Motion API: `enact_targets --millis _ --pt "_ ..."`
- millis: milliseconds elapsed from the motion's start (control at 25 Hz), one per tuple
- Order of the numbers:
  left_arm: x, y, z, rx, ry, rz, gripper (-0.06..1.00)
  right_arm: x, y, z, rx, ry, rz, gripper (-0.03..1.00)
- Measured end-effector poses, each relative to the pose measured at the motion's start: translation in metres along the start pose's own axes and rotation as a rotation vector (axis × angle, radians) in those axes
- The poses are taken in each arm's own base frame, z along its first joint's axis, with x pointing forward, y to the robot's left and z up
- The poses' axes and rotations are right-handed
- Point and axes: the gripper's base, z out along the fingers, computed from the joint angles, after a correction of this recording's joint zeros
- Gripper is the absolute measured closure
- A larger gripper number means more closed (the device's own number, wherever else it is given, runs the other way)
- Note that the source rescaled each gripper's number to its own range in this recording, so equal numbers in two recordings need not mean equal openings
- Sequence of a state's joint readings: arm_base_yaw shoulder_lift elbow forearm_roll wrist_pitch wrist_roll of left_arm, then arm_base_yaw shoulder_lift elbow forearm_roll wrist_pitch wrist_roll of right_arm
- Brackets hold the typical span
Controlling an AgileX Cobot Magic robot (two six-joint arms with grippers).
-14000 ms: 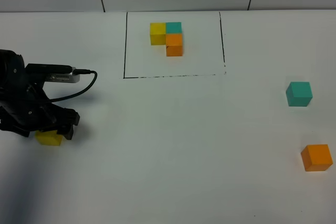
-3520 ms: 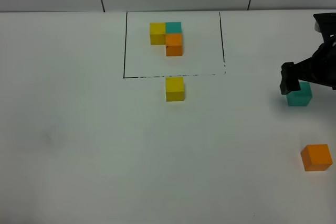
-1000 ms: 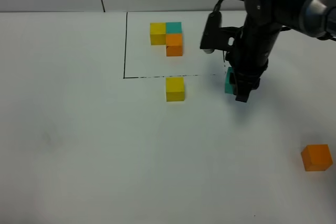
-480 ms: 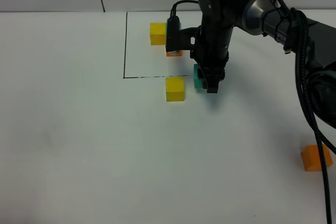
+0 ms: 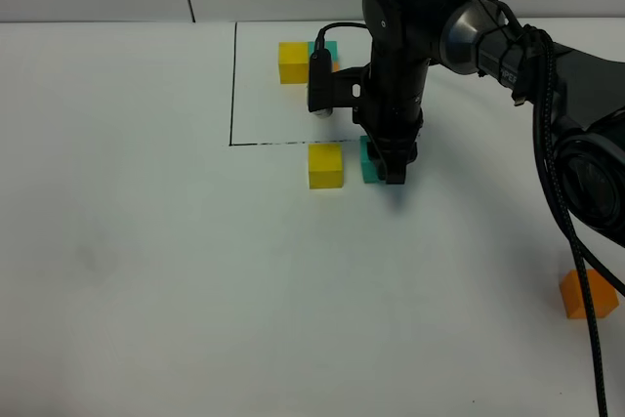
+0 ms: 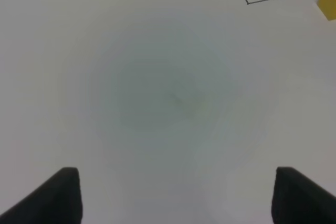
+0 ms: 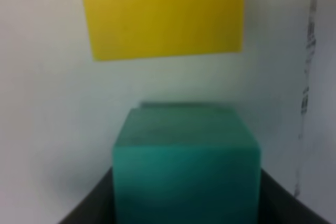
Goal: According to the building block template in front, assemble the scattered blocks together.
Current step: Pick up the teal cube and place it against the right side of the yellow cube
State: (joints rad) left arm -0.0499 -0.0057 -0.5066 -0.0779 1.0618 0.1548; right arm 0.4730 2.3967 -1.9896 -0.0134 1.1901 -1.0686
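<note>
The teal cube [image 5: 369,159] was held clamped in the right pincer [image 5: 394,161] just beside the yellow cube [image 5: 325,165], gap not yet closed, judged for matching the template [image 5: 293,62] behind it; left pincer [image 6: 176,195] was seen apart, empty

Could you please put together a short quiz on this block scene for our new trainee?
1. True or false: a strip of table shows between the teal cube and the loose yellow cube.
2. Which cube lies far off, near the high view's right edge? A. yellow cube B. teal cube C. orange cube
3. Fill in: the right gripper is shut on the ___ cube.
Key: 1 true; 2 C; 3 teal.
</note>
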Motion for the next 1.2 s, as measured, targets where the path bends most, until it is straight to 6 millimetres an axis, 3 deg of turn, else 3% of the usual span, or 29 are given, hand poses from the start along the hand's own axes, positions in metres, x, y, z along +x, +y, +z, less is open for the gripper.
enact_targets --millis 240,1200 --pt "0.000 0.000 0.000 0.000 0.000 0.000 0.27 -0.003 0.001 0.014 -0.032 -0.022 0.014 0.97" --pt "0.000 0.000 0.000 0.000 0.000 0.000 0.27 -0.014 0.004 0.015 -0.029 -0.056 0.010 0.97"
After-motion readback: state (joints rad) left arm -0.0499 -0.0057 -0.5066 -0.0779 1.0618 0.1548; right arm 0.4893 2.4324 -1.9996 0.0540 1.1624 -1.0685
